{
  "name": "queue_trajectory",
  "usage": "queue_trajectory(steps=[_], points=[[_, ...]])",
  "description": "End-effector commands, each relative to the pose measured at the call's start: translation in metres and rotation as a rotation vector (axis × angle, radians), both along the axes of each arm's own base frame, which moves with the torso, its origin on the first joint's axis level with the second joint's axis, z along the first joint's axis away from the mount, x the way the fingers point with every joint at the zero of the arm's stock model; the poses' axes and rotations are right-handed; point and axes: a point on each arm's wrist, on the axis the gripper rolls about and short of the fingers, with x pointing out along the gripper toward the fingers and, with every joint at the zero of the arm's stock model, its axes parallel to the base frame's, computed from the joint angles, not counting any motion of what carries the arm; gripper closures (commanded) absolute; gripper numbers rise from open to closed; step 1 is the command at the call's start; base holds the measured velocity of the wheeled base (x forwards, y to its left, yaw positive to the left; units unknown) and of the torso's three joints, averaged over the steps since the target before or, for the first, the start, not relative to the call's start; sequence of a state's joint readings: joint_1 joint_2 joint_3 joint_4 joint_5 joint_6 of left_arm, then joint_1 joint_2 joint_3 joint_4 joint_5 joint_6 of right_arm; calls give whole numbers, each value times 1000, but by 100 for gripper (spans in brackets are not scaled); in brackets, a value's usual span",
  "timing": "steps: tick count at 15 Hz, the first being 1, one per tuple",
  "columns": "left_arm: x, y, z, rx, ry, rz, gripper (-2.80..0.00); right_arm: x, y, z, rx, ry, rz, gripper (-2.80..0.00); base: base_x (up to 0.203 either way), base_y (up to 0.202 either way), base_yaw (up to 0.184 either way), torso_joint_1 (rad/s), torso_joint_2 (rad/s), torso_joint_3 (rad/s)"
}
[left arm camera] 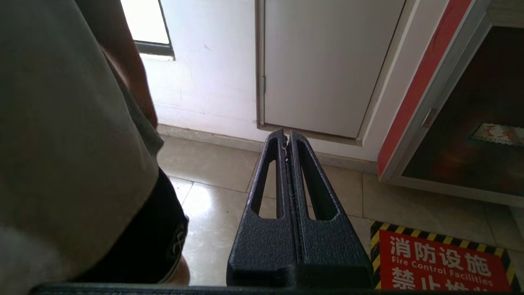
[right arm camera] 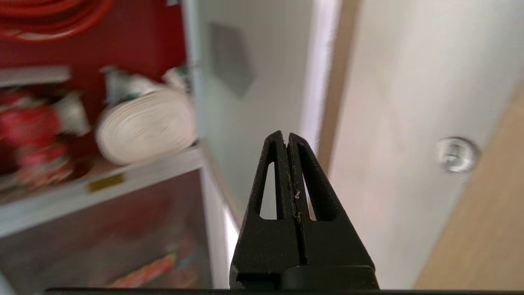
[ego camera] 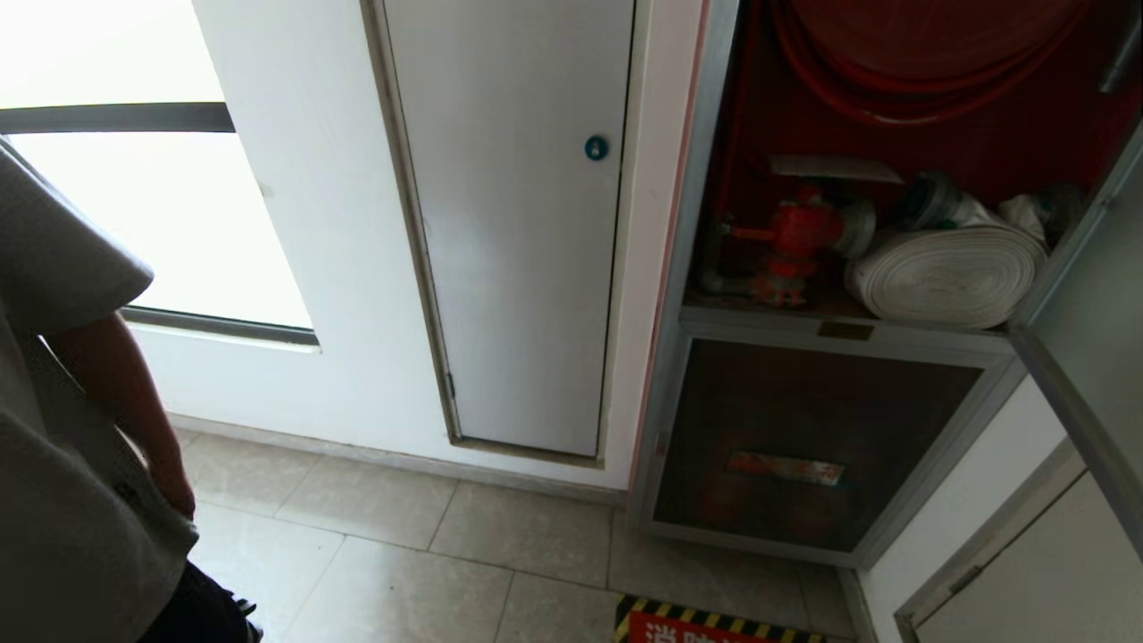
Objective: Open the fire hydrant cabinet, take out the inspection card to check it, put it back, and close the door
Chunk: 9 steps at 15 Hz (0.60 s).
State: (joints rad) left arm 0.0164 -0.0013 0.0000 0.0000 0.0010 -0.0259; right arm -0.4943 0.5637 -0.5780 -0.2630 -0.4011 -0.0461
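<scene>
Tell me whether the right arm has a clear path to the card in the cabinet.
Probably yes: the door stands swung open and nothing blocks the card above the valve. The right tool, shut, must open first.

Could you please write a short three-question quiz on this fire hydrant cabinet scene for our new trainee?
1. True or false: the door of the fire hydrant cabinet stands open.
2. Where does the inspection card lie? A) on the floor; B) above the red valve; C) in the right gripper.
3. What lies beside the valve on the cabinet's shelf?

Key
1. True: it has swung out to the right, baring the red interior.
2. B: both the right gripper and the left gripper are shut and empty.
3. The white rolled hose.
</scene>
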Motion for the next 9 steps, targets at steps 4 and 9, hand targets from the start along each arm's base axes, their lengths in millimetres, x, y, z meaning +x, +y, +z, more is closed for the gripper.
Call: queue_trajectory(steps=[4,9], points=[[0,0,0,0,1,1,0,14,-15,0,77,-30,-160,0,0,0,0,0,0,0],[0,0,0,0,1,1,0,23,-30,1,110,-33,-270,0,0,0,0,0,0,0]])
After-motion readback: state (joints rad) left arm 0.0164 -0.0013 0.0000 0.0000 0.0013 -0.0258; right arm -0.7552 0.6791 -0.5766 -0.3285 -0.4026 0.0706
